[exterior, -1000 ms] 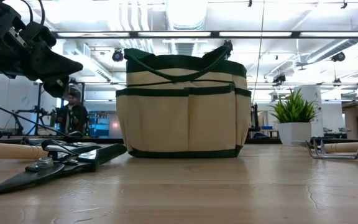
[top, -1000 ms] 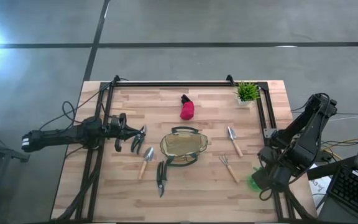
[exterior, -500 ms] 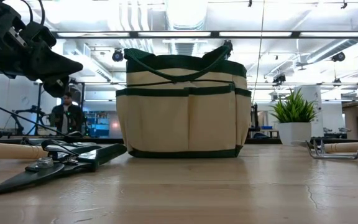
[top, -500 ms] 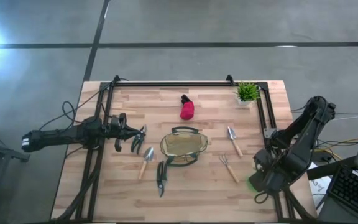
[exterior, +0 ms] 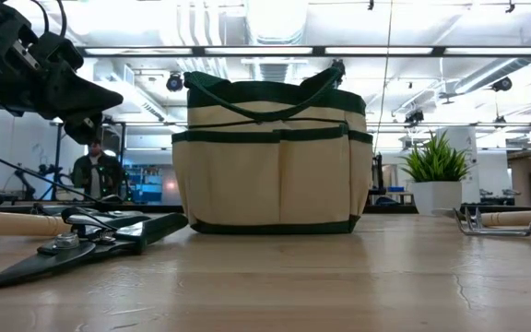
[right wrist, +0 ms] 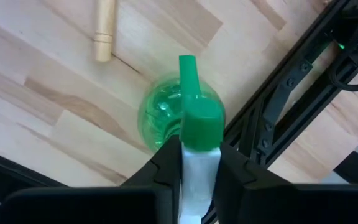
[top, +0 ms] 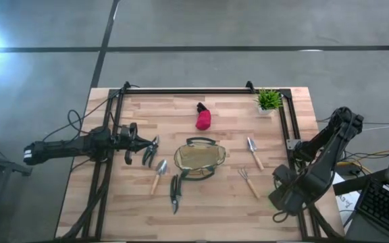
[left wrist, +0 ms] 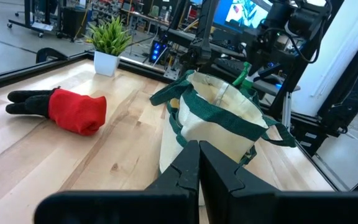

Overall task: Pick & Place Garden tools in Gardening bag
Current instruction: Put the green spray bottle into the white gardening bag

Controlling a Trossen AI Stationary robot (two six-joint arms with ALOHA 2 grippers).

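The wooden counter (top: 181,108) is seen whole only from above, ringed by a dark frame, with plenty of bare wood left along the far side and the near left corner. The gardening bag (top: 199,159) is parked about mid-counter, mouth up; in the low view (exterior: 270,157) it blocks only the middle of the scene. The right arm is bent over the counter's near right corner, and the right pincer (right wrist: 193,163) is clamped on the green spray bottle (right wrist: 180,118), which is hidden under the arm in the high view and shown properly only by the right wrist camera, sitting right at the frame rail with a wooden handle end just beside it. The left arm is stretched in from the left edge, with the left pincer (left wrist: 199,163) held above the counter left of the bag, fingers pressed together on nothing. The red-and-black piece (top: 202,118) is left lying behind the bag. The black pruning shears (top: 175,192) are lying in front of the bag, with one wood-handled trowel (top: 159,175) beside them and another (top: 254,152) to the bag's right. The rake (top: 248,181) is found near that one. The little potted plant (top: 269,101) is tucked in the far right corner. A person (exterior: 90,171), hard to make out, is caught in the room only by the low view.
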